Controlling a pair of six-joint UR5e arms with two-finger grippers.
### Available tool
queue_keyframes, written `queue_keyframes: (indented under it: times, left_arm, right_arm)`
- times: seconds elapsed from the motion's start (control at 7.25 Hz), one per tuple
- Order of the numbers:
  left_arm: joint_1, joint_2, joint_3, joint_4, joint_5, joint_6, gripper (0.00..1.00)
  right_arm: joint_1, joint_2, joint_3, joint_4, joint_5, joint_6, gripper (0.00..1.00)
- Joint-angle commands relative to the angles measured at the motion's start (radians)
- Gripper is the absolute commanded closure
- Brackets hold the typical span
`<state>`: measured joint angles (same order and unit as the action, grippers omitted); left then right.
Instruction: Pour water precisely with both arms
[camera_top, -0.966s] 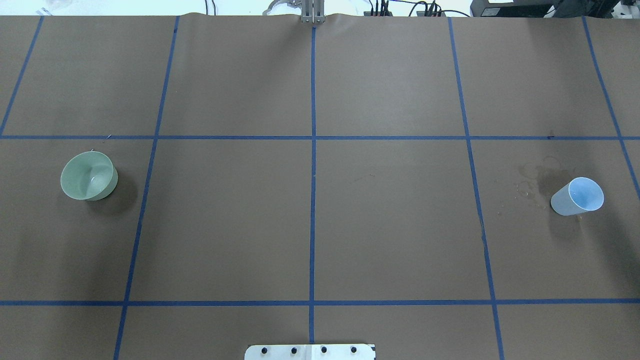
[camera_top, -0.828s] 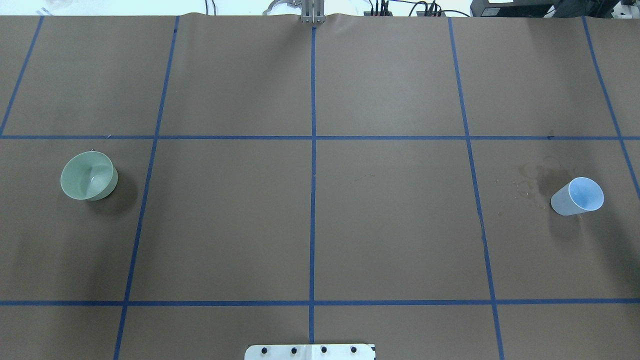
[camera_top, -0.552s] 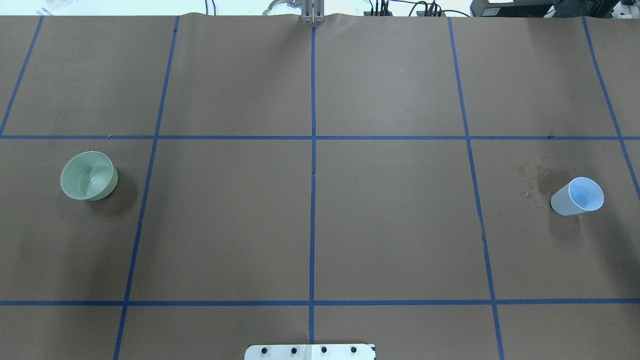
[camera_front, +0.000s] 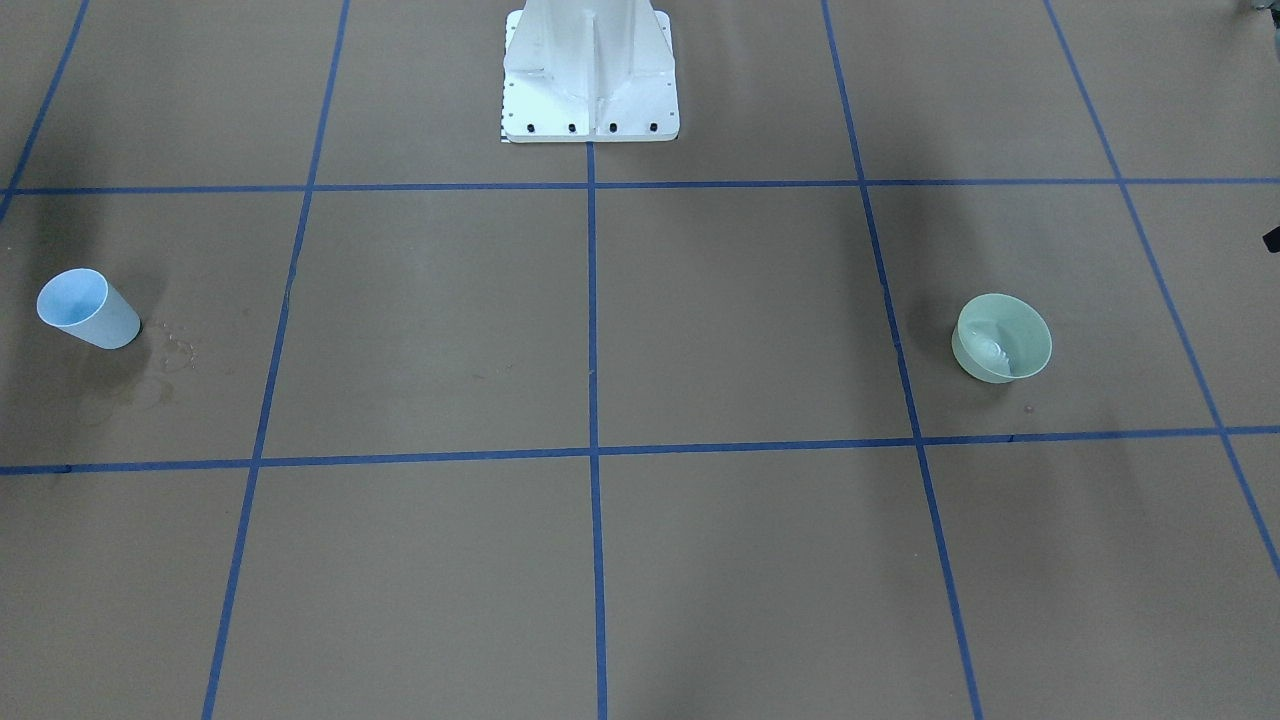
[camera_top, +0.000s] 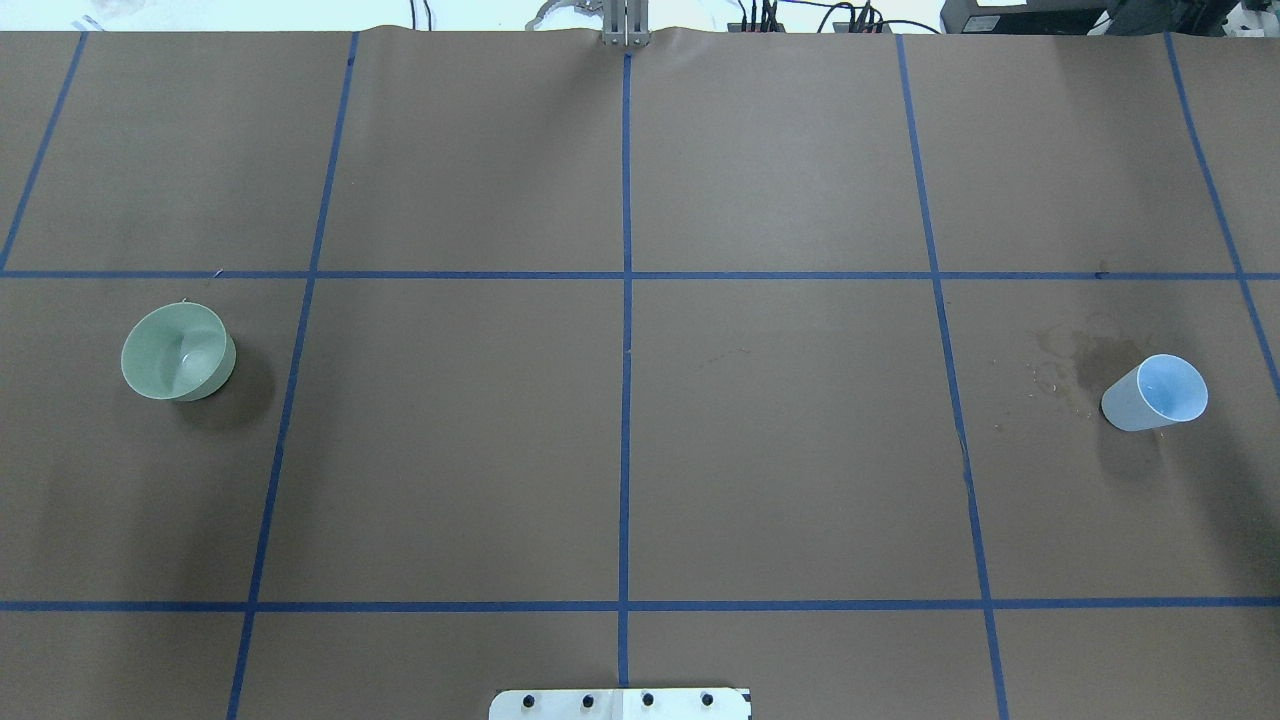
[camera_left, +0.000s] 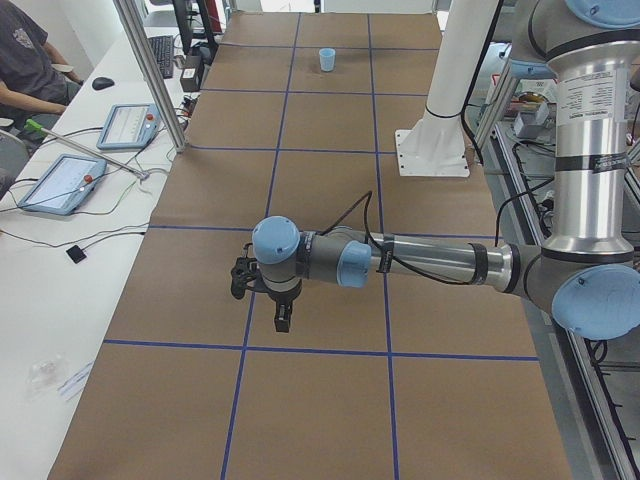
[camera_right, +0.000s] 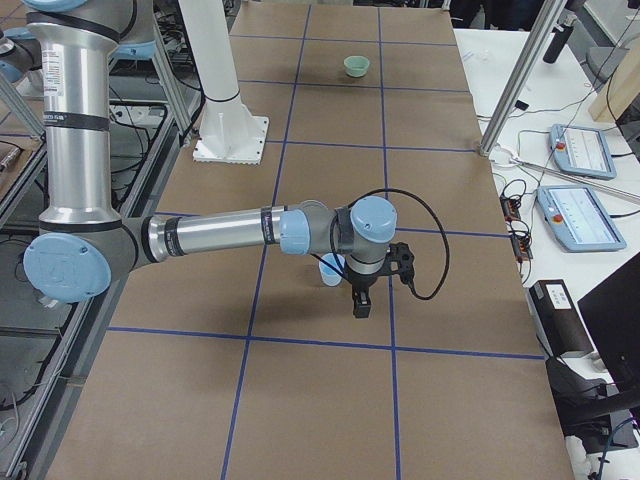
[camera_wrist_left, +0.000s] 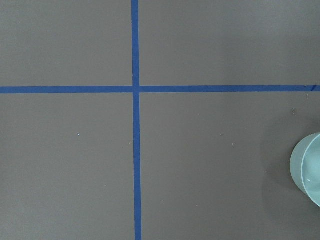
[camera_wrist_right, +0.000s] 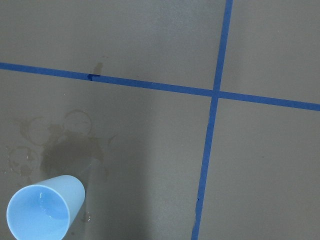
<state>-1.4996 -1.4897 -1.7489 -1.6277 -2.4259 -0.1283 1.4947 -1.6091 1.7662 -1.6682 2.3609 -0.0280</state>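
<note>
Change: nothing that I can make out. The bowl (camera_top: 175, 352) and the cup (camera_top: 1155, 392) sit in the overhead view exactly where they sat a second ago.
Surface (camera_top: 780, 450): brown paper, gridded with blue tape.
Bowl: pale green and upright, on the robot's left side of the surface, well apart from the cup.
Water (camera_front: 990, 347): a thin glossy sheen with a white glint at the bottom of the bowl.
Cup: pale blue and upright, far over on the robot's right side. The right wrist camera looks down into its mouth.
Wet marks (camera_wrist_right: 65, 145): a dark patch and faint rings on the paper, just beside the cup.
Left arm (camera_left: 430, 262): stretched out low and level over the surface.
Left hand (camera_left: 283, 325): hangs from the wrist with its fingers pointing down, clear of the surface. I only see it from the side, so I cannot tell whether it is spread or pressed together. Its camera catches the bowl's rim at the right edge.
Right arm (camera_right: 220, 235): also stretched out low and level.
Right hand (camera_right: 360, 308): points down above the surface, with the cup just behind it in the side view. Again I cannot tell its state.
Pedestal (camera_front: 590, 70): white, bolted down at the robot's edge of the surface.
Person (camera_left: 25, 60): seated at the side desk.
</note>
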Motion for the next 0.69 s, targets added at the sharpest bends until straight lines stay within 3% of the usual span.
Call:
queue_keyframes:
  times: [0.0, 0.14, 0.28, 0.55]
  left_arm:
    - [0.005, 0.009, -0.032, 0.002, -0.002, -0.008, 0.0]
    - [0.028, 0.003, -0.034, -0.006, -0.004, -0.075, 0.0]
    - [0.153, -0.001, -0.041, -0.077, 0.007, -0.118, 0.0]
    - [0.261, -0.015, -0.018, -0.161, 0.011, -0.293, 0.0]
  right_arm:
    - [0.001, -0.003, 0.001, 0.022, 0.02, 0.0, 0.01]
    - [-0.001, -0.006, -0.002, 0.027, 0.02, 0.002, 0.01]
    - [0.001, -0.006, -0.001, 0.025, 0.023, 0.002, 0.01]
    - [-0.004, -0.005, -0.002, 0.025, 0.027, 0.002, 0.01]
